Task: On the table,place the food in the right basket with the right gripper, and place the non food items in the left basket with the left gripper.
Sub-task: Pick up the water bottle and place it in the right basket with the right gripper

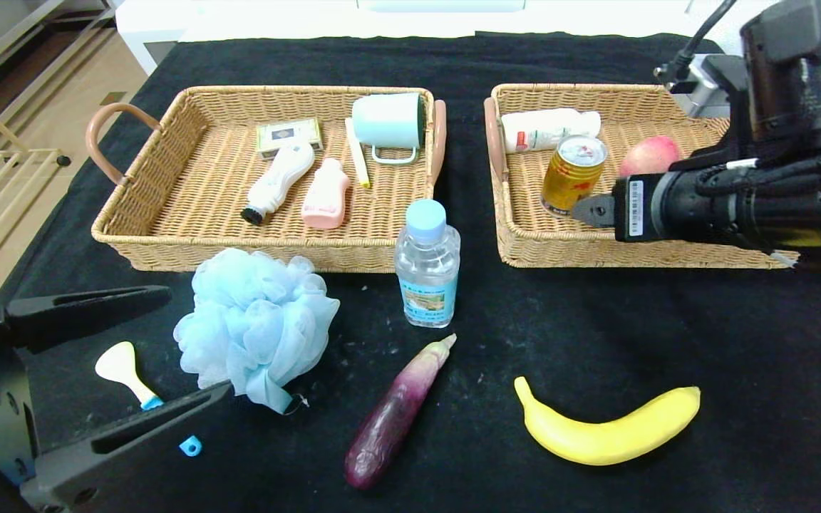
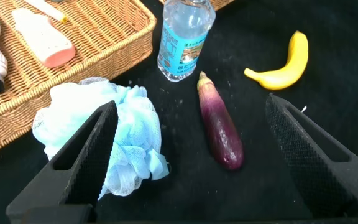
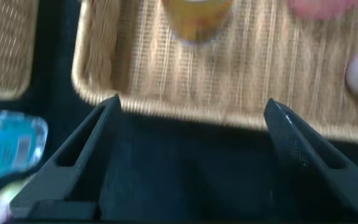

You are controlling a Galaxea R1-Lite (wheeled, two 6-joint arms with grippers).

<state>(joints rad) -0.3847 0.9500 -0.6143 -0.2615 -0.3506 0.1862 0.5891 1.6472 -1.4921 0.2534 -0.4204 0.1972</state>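
Food is split between the right basket (image 1: 517, 246) and the desk (image 1: 667, 328): you have the gold can (image 1: 573, 174) standing upright in that basket near its front wall, with the peach (image 1: 649, 155) behind it to the right and a white bottle (image 1: 549, 129) lying on its side at the back. Your right pincer (image 3: 191, 158) hangs over the basket's front edge with its fingers spread wide and nothing between them; in the right wrist view the front rim lies between the fingers and the can stands beyond, apart from both. Out on the black cloth you can see the clear bottle (image 1: 427, 264) upright between the two baskets, the eggplant (image 1: 396, 413) lying in front of it and the banana (image 1: 610, 427) to the eggplant's right, none of them touching. Your left pincer (image 2: 191, 162) hangs above the near left corner, fingers wide apart and holding nothing; the blue pouf (image 1: 257, 324) lies just in front of the left basket (image 1: 168, 242), beside one finger in the left wrist view. The small scoop (image 1: 125, 372) lies between the fingers in the head view. That left basket holds a mug, a box, a white bottle, a pink bottle and a thin stick.
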